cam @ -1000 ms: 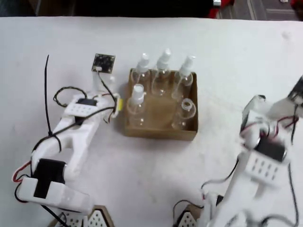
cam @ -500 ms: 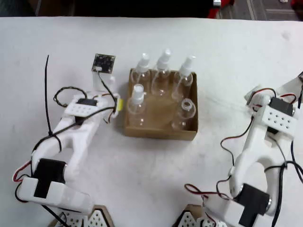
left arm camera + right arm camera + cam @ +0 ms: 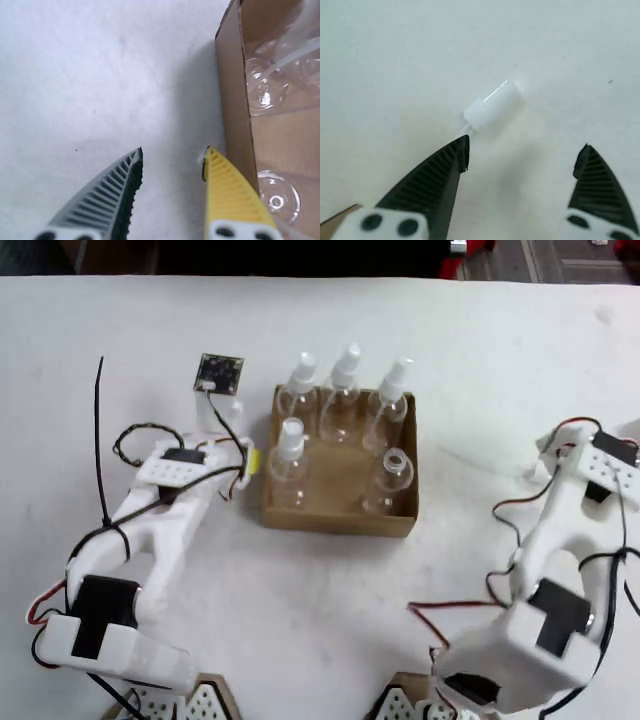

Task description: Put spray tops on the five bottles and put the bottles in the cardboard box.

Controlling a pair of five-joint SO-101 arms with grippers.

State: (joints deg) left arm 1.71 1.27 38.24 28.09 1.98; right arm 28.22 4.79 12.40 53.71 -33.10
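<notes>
Two arms at a white desk (image 3: 450, 350). The left arm (image 3: 160, 510) lies low and stretched forward across the desk, its wrist level with the left wall of the cardboard box (image 3: 340, 522). The right arm (image 3: 565, 540) is folded at the elbow and reaches out toward the desk's right edge, well apart from the box. Five bottles (image 3: 340, 405) stand upright inside the box, long axes vertical. Three along the back wall and one at the front left carry white spray tops pointing up. The front-right bottle (image 3: 392, 480) has a bare, open neck facing up. A loose spray top (image 3: 492, 107) lies on its side on the desk, long axis flat, narrow end toward one black fingertip (image 3: 462, 142) of the right end effector (image 3: 525, 142). That end effector is spread wide and grasps nothing; the top sits just beyond the fingertip line (contact with the fingertip cannot be told). The left end effector (image 3: 173, 150) is released and holds nothing, its grey finger over bare desk and its yellow finger (image 3: 225, 195) just beside the box's outer wall. A small dark square board (image 3: 219, 372) lies on the desk beyond the left arm.
</notes>
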